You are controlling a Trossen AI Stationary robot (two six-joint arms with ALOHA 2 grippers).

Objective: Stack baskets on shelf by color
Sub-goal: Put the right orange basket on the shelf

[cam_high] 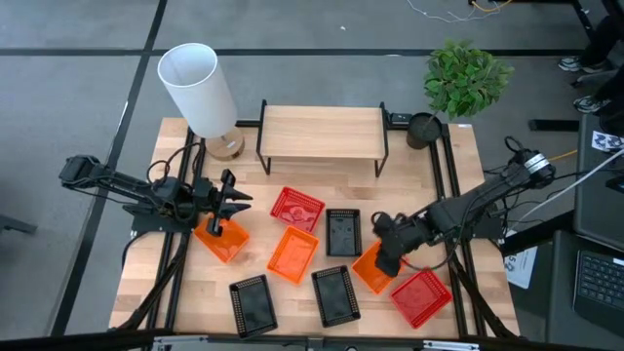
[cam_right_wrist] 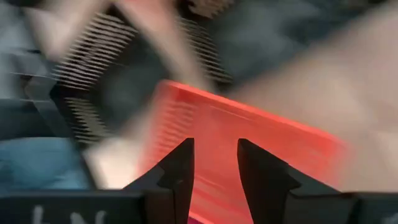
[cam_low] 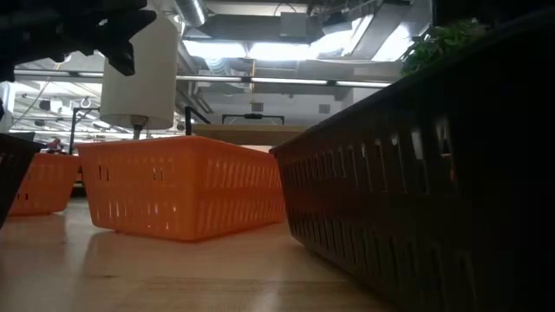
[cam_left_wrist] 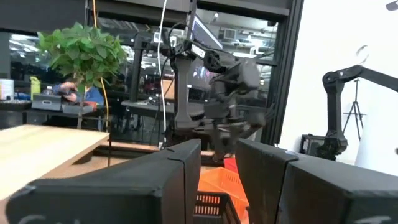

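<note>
The baskets lie scattered on the table's near half in the high view. Two are red [cam_high: 295,208] [cam_high: 421,295], three are orange [cam_high: 222,237] [cam_high: 292,253] [cam_high: 370,273] and three are black [cam_high: 343,232] [cam_high: 336,294] [cam_high: 253,304]. Each rests on its base. The shelf [cam_high: 322,135] stands bare at the far edge. My left gripper [cam_high: 239,201] hovers level above the left orange basket, open by a narrow gap [cam_left_wrist: 219,180]. My right gripper [cam_high: 387,255] hangs over the right orange basket [cam_right_wrist: 249,137], also open by a narrow gap, touching nothing that I can see.
A white lamp [cam_high: 200,88] stands at the far left corner beside the shelf. A potted plant [cam_high: 466,78] stands at the far right corner. Black frame rails [cam_high: 450,195] run along both sides of the table. Bare wood lies between the shelf and the baskets.
</note>
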